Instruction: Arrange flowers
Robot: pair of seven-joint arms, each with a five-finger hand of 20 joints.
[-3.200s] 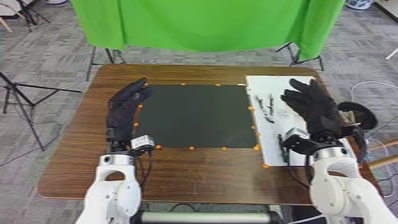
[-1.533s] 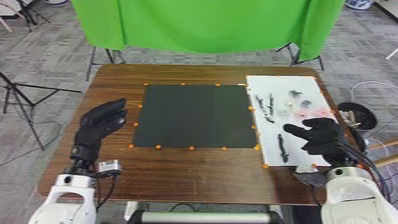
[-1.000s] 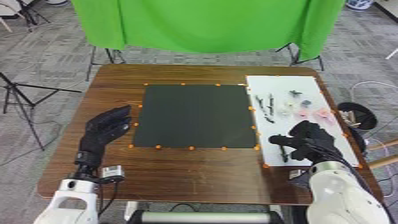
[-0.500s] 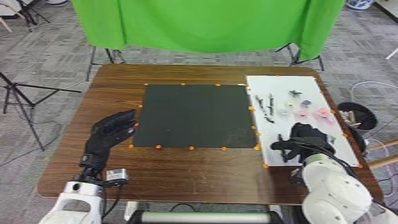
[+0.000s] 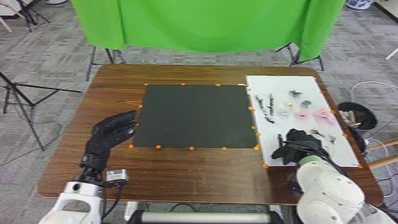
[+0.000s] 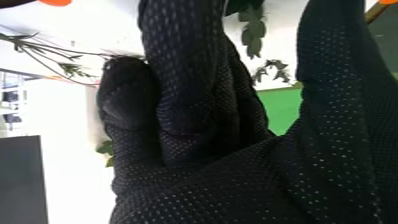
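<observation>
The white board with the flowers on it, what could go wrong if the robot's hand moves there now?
A thin leafy sprig reaches right up to the right hand in the wrist view, so it might get bent or pushed away. The pink flowers lie farther across the white board; they look soft, and a careless sweep that way could squash them.

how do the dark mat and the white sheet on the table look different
The dark mat is wider than it is deep; the white sheet is long and narrow. The mat lies near the table's middle, the white sheet along its right side. Both lie flat with orange dots at their edges.
</observation>
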